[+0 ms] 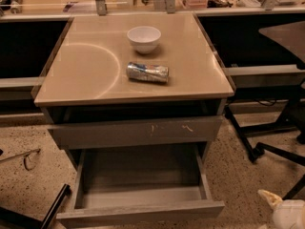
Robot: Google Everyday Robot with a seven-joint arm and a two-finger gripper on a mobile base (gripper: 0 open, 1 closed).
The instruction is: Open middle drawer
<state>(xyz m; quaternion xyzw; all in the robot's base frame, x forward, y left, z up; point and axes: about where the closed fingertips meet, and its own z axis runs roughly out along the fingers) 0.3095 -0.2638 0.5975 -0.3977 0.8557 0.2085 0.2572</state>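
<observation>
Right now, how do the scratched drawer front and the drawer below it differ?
The middle drawer is pulled far out, box exposed; the scratched front sits further back. The scratched front bears pale marks; the middle drawer's is plain. Both grey, handleless. Claw: lower right, clear of both.

1 high camera, near, facing down at cabinet (95, 82) front, claw (269, 199) at lower-right corner

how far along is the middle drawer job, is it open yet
Looks done: the middle drawer stands pulled well out, its grey box exposed. Nothing in hand: the gripper sits at lower right, apart from the drawer front. Nothing obvious left.
</observation>
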